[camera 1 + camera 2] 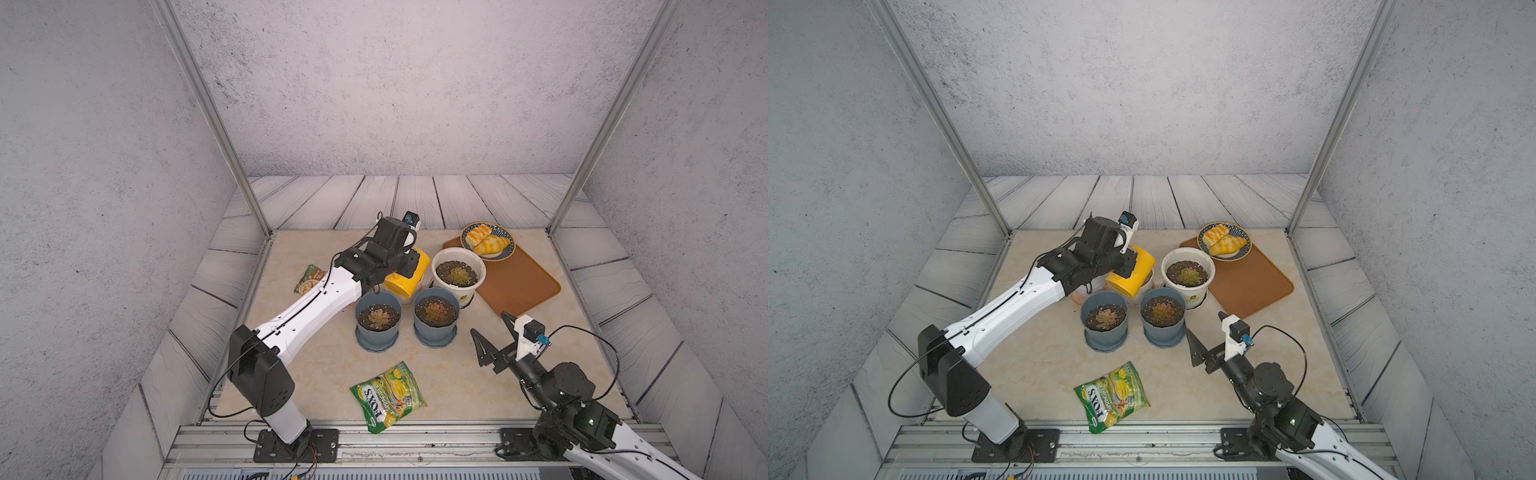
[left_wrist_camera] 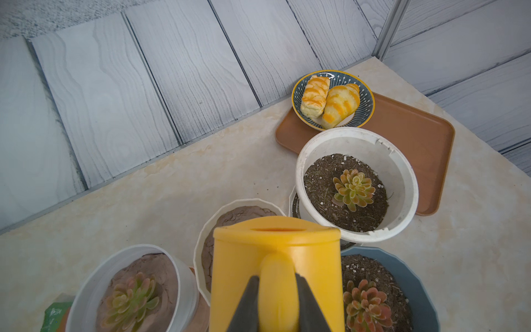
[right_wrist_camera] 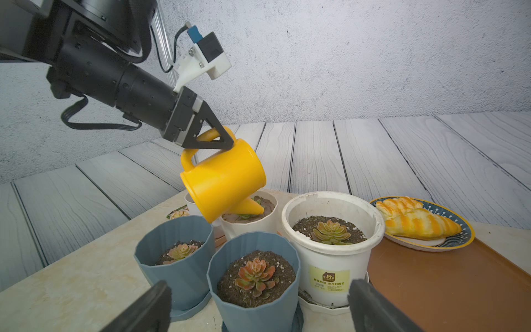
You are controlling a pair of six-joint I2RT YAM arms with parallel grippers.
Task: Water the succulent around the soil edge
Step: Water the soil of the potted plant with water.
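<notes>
Left tool [image 3: 218, 138] clenched on the handle of yellow watering can [image 3: 224, 178], tipped so spout [image 3: 248, 208] dips over back white pot [image 3: 247, 227], seemingly near the rim, sparing its half-hidden succulent [image 3: 257, 201]. Right tool [image 1: 488, 323] gaping, empty, parked well clear of the pots

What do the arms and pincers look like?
White shells and black joint housings on left arm and right arm; loose black cables. Black triangular fingers on left pincer and right pincer; white camera mount with blue plug behind.
</notes>
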